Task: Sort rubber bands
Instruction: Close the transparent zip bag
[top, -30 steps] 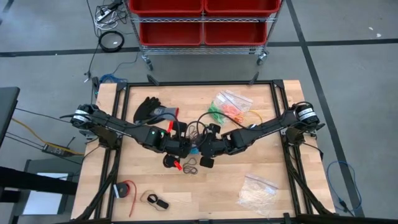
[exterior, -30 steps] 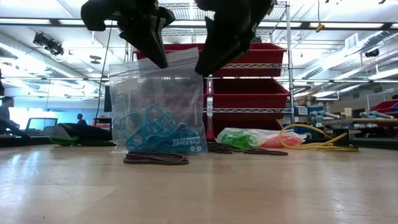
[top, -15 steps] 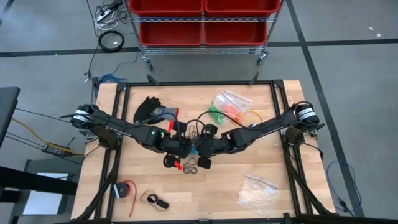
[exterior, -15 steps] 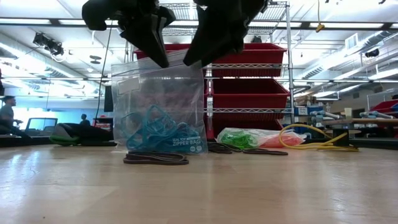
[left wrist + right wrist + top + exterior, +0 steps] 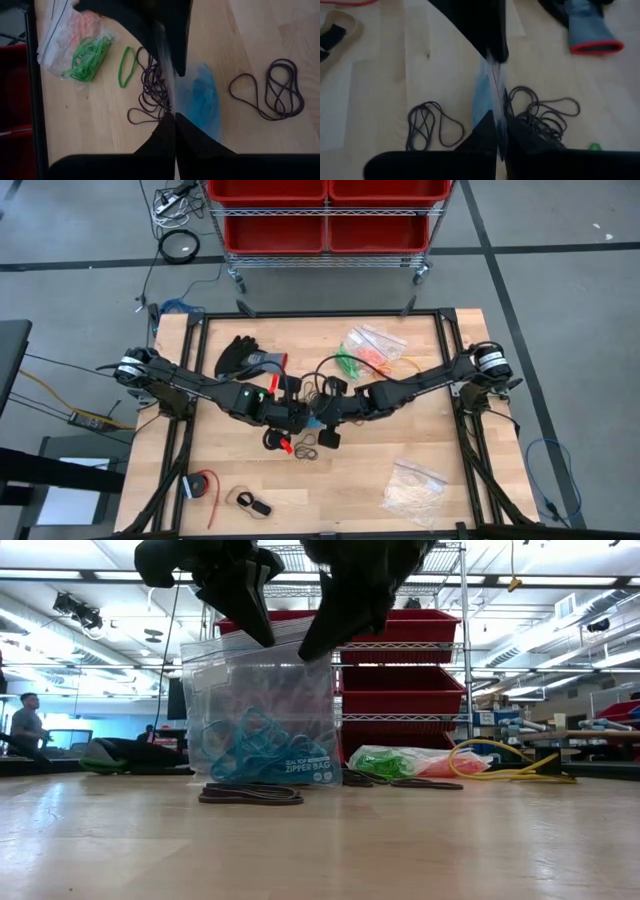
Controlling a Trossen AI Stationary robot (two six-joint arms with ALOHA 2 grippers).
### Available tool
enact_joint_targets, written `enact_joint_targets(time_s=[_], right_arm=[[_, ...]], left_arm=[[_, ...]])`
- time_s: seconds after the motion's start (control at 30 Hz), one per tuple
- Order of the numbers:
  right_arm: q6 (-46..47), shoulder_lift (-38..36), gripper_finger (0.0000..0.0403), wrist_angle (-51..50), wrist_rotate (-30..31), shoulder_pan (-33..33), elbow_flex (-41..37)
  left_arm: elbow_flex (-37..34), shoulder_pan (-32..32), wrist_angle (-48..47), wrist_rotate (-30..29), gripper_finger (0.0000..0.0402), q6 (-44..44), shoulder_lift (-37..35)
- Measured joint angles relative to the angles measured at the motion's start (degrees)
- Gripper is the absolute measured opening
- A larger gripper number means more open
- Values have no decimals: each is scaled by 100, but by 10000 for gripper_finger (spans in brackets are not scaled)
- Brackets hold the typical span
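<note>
A clear zipper bag [image 5: 262, 710] with blue rubber bands [image 5: 250, 750] inside stands upright at the table's middle, its bottom at the tabletop. My left gripper [image 5: 266, 638] and my right gripper [image 5: 308, 652] are both shut on its top edge, close together. In the high view they meet at the bag [image 5: 314, 423]. Dark rubber bands [image 5: 280, 90] lie loose on the wood on either side of the bag, and more dark bands [image 5: 540, 112] lie toward the far side. A loose green band [image 5: 127, 67] lies by them. My left gripper pinches the bag's top edge [image 5: 167, 107] between its two fingers. The fingers come from above, slanting down toward the table's right. The bag hangs upright below them. My right gripper pinches the same top edge [image 5: 496, 107], right beside my left gripper. Its fingers slant down from above toward the table's left. The bag hangs upright below the fingers, blue bands in its lower part.
A dark glove [image 5: 240, 358] lies far left. A bag of green and orange bands [image 5: 365, 352] and a yellow cable [image 5: 405, 365] lie far right. A clear bag of whitish pieces [image 5: 412, 485] lies near right. A red roll [image 5: 200, 485] lies near left.
My right gripper has gone toward the table's left, up to the bag's top edge beside my left gripper, and has taken hold there. The bag's right side has shifted a little to the right. My left gripper has kept its hold.
</note>
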Motion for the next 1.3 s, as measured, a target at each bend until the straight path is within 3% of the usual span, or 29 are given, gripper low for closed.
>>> enact_joint_targets(time_s=[0.4,0.87,1.07,1.3], right_arm=[[236,9,0,252,-84,-57,-420],[96,9,0,509,-82,-46,-372],[83,9,0,505,-82,-46,-371],[83,9,0,507,-81,-44,-370]], left_arm=[[-2,0,65,-1,7,1,2],[-2,1,-284,-3,73,-36,2],[-2,14,-647,-64,10,-83,2],[-2,15,-637,-163,14,-311,2]])
